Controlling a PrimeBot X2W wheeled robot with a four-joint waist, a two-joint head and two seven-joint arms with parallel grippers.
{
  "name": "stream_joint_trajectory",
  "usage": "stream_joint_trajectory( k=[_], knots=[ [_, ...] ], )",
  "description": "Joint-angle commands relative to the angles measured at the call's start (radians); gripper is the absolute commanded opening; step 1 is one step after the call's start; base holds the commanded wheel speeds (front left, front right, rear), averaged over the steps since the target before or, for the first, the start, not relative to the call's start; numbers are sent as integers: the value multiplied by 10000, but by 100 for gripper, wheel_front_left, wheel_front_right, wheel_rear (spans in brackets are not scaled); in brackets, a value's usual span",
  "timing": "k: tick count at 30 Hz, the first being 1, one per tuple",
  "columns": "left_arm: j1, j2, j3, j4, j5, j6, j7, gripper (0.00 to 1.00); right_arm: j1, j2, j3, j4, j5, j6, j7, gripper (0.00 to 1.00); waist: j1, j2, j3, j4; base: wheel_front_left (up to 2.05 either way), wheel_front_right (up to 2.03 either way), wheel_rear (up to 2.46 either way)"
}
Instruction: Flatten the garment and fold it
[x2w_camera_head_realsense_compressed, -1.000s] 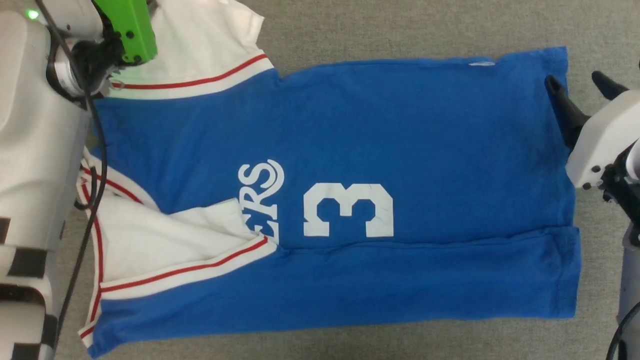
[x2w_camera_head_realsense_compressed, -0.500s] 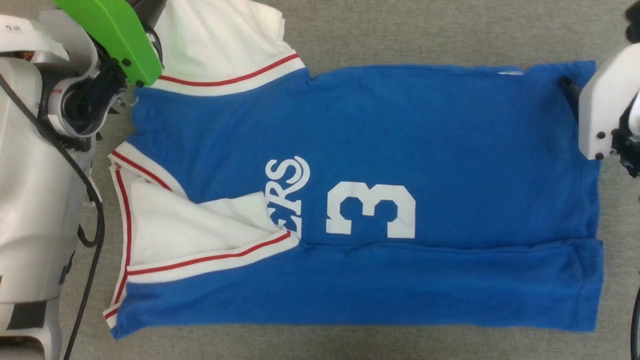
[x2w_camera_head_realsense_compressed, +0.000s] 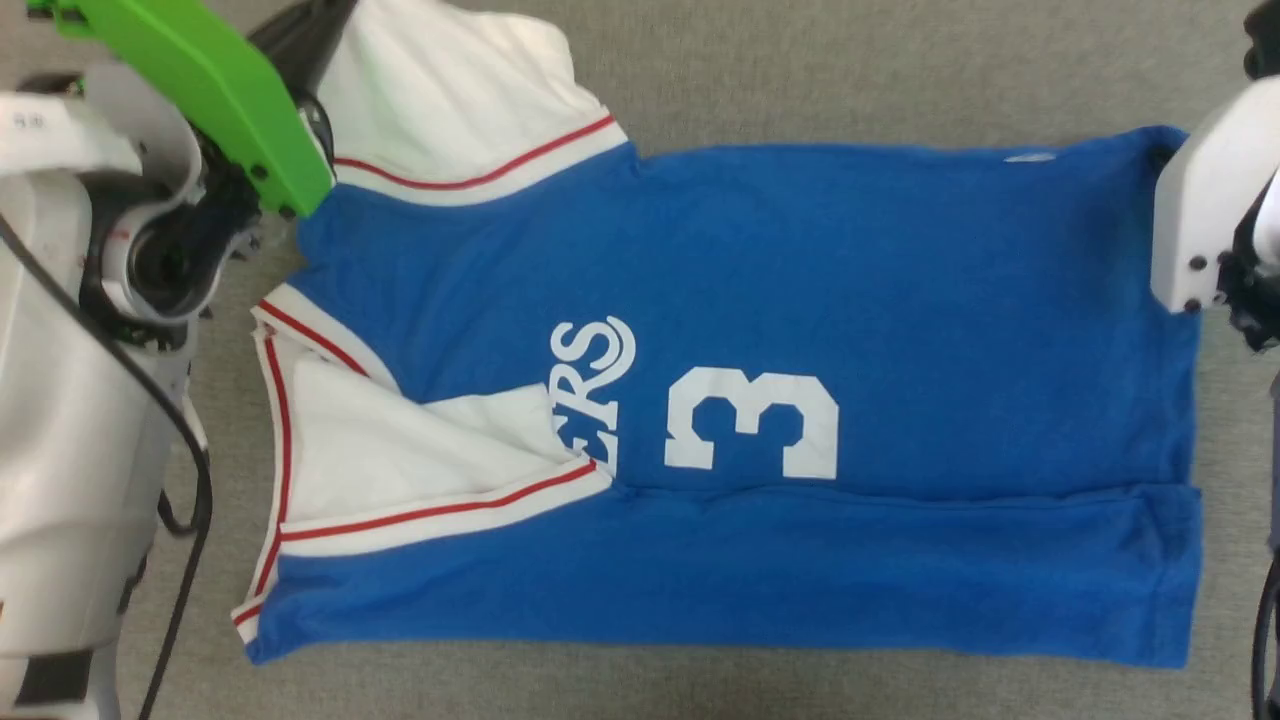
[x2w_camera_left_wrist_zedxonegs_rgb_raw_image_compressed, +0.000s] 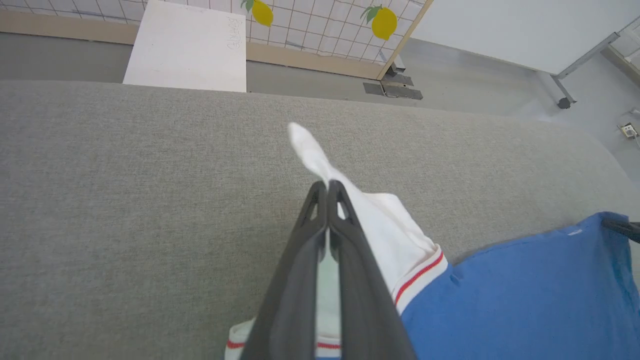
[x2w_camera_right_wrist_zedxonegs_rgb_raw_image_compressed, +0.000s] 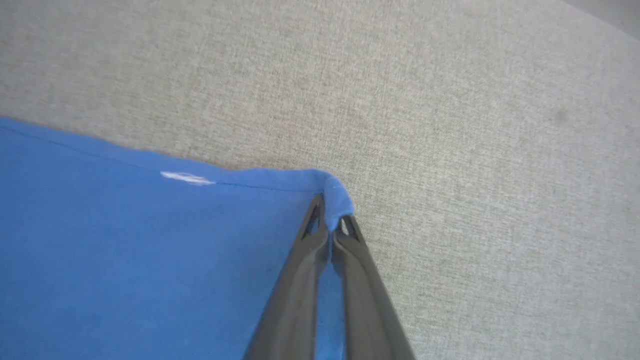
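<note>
Left wrist view: grey surface w/ garment, lemon-tile wall behind.

Inspection finding: the counter is lying open along the far side of the garment, and a narrower grey strip is running along its near edge. The left arm and its black cable are occupying the left flank, just beside the collar. The left claw, pinching the white sleeve, is blocking the far left corner. The right claw, clamping the blue hem corner, is blocking the far right one. Past the counter's far edge a white board is standing.
</note>
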Motion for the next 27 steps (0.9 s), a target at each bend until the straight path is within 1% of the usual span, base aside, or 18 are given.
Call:
stream_joint_trajectory(
  k=[1, 4, 9, 17, 20, 25, 27],
  knots=[
    [300, 106, 62, -119, -97, -74, -94, 0, 228, 72, -36, -53, 120, -15, -243, 0, 0, -1, -683, -55, 0, 0, 0],
    [935, 191, 228, -543, -344, -83, -218, 0, 778, 33, -116, -146, 330, -15, -708, 0, 0, -1, -1310, -85, 0, 0, 0],
    [2336, 302, 485, -1514, -702, 179, -375, 0, 1829, 8, -432, -249, 630, -15, -1095, 0, 0, -1, -2126, -58, 0, 0, 0],
    [4958, 260, 841, -2655, -1077, 893, -836, 0, 3440, 243, -1035, -349, 872, -15, -1485, 0, 0, -1, -2983, 36, 0, 0, 0],
    [5911, 238, 1047, -2977, -1172, 1154, -1103, 0, 3804, 332, -1097, -330, 897, -15, -1743, 0, 0, -1, -3152, 12, 0, 0, 0],
    [7578, 182, 1469, -3548, -1297, 1750, -1515, 0, 4250, 507, -1190, -139, 976, -15, -2130, 0, 0, -1, -3355, 33, 0, 0, 0],
    [8122, 98, 1519, -3631, -1396, 1881, -1589, 0, 4409, 556, -1245, -82, 1030, -15, -2193, 0, 0, -1, -3392, 72, 0, 0, 0]
  ],
)
